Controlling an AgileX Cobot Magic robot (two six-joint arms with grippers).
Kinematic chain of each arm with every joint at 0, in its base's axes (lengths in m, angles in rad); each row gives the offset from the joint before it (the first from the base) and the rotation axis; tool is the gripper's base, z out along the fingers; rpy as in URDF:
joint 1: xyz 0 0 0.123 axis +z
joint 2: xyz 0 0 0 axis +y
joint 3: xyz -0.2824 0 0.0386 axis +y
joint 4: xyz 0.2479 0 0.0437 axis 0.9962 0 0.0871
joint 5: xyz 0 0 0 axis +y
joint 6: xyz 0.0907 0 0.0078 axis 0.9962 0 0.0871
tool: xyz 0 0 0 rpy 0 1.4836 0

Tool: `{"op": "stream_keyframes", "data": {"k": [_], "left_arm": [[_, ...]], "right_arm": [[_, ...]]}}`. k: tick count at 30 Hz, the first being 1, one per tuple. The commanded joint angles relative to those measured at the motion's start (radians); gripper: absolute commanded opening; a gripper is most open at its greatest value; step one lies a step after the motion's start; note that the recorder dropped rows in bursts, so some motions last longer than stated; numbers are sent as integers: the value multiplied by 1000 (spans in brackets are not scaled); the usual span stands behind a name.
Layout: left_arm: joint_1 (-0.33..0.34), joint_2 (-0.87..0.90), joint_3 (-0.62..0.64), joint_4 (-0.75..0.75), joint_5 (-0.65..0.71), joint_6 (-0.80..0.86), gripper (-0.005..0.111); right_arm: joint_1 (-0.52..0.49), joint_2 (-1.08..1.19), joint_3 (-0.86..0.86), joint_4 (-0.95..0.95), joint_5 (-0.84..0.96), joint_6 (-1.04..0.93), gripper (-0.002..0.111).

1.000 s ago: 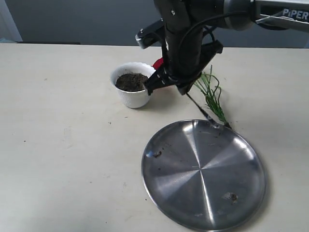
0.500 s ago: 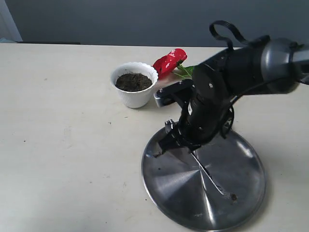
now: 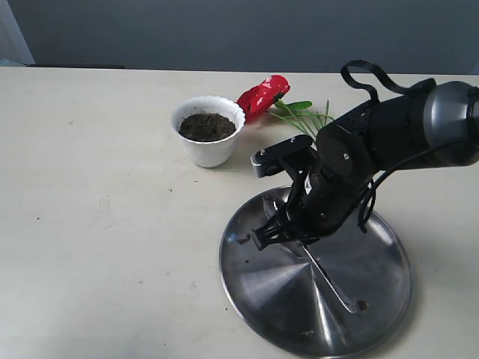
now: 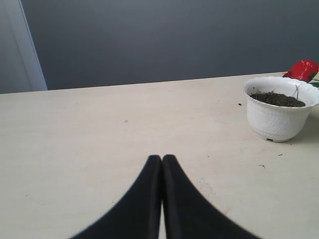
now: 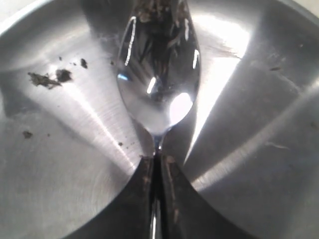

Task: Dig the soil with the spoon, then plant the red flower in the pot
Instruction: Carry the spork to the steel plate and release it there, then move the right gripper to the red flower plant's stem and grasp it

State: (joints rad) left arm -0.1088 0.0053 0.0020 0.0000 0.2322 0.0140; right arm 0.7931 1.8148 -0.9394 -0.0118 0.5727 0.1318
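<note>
The white pot stands at the table's middle back, filled with dark soil. Just behind it to the right lies the red flower, its green stems trailing right. My right gripper is low over the steel plate, shut on the silver spoon. The right wrist view shows its fingertips clamped on the spoon's neck, the bowl just above the plate with dark bits at its tip. My left gripper is shut and empty, well short of the pot; the exterior view does not show it.
Small soil crumbs lie scattered on the steel plate, and another crumb sits near its right front. Thin green grass-like leaves lie beside the flower stems, behind the right arm.
My right arm has carried the spoon from beside the pot down over the steel plate, uncovering the flower. In the last half second it shifted slightly right.
</note>
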Motion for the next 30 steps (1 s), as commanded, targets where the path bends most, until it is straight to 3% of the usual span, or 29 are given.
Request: {"op": "stream_keyframes", "data": {"k": [1, 12, 15, 16, 18, 24, 27, 30], "left_arm": [[-3, -5, -2, 0, 0, -4, 0], [-3, -5, -2, 0, 0, -4, 0], [-3, -5, -2, 0, 0, -4, 0], [-3, -5, -2, 0, 0, -4, 0], [-3, -5, -2, 0, 0, -4, 0], [-3, -5, -2, 0, 0, -4, 0], [-3, -5, -2, 0, 0, -4, 0], [-3, -5, -2, 0, 0, -4, 0]], "right_arm": [[-6, -6, 1, -4, -17, 0, -1], [-6, -6, 1, -26, -12, 0, 1], [-6, -6, 1, -29, -14, 0, 15], [-6, -6, 1, -31, -14, 0, 25], [-6, -6, 1, -34, -14, 0, 32], [-6, -43, -3, -104, -46, 19, 31], [-8, -133, -8, -238, -117, 158, 31], [-59, -158, -66, -329, -77, 268, 31]]}}
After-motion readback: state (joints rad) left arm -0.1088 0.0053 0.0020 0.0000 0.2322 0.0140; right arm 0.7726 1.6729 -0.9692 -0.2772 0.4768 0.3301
